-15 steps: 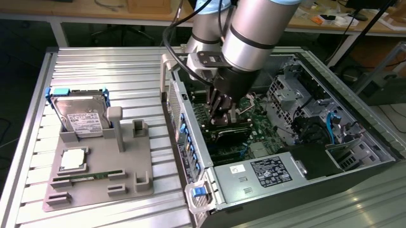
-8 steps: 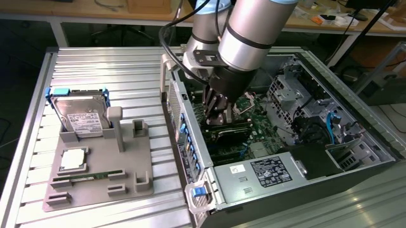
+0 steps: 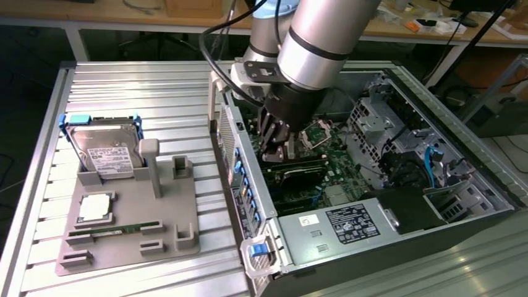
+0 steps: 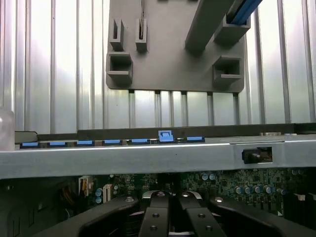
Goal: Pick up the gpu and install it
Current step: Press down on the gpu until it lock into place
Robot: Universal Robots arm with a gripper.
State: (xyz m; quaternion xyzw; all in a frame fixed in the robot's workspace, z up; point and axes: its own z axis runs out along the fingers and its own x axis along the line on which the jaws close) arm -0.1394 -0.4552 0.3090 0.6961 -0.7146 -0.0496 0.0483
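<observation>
Gripper (image 3: pixel 276 141) fingers were pressed together inside the open computer case (image 3: pixel 429 111) in the exterior view, low over the green board (image 3: pixel 326 151). The gpu (image 3: pixel 290 167) stood dark and upright just under them, in the board. A grey holder tray (image 3: pixel 123 241) sat on the exterior view's left with a hard drive (image 3: pixel 106 151).

In the wrist view, the black fingers (image 4: pixel 158 217) were shut above the board, past the case's metal edge (image 4: pixel 148 158).
</observation>
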